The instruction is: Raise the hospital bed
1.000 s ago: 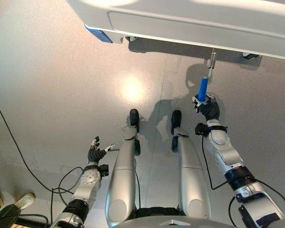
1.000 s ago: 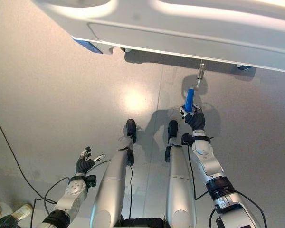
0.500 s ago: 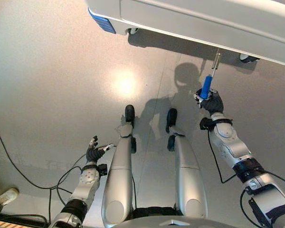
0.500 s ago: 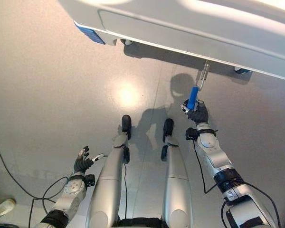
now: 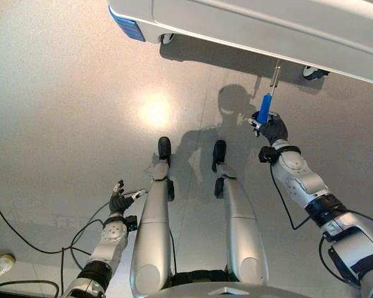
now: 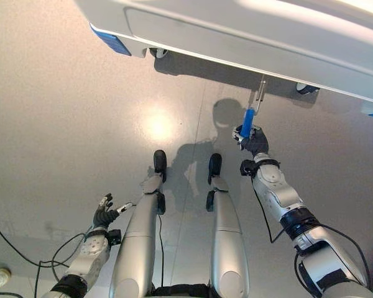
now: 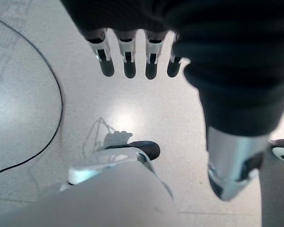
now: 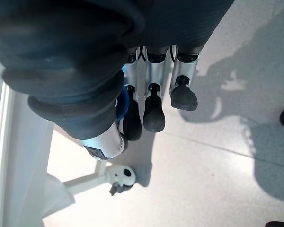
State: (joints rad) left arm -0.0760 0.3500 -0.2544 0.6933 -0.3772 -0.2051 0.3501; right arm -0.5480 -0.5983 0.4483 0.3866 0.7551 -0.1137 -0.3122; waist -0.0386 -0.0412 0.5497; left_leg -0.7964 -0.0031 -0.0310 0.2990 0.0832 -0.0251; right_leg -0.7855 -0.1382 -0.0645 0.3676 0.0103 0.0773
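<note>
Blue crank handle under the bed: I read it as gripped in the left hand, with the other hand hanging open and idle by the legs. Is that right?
Not quite. The blue crank handle is gripped in the right hand, as the left eye view shows. The rest holds with the sides swapped: the left hand hangs open and idle by the legs, holding nothing, below the hospital bed.

Each robot hand, left [image 5: 120, 202] and right [image 5: 273, 130], has silver fingers with dark tips under a dark ribbed cover, on silver-grey arms with black joint bands.
</note>
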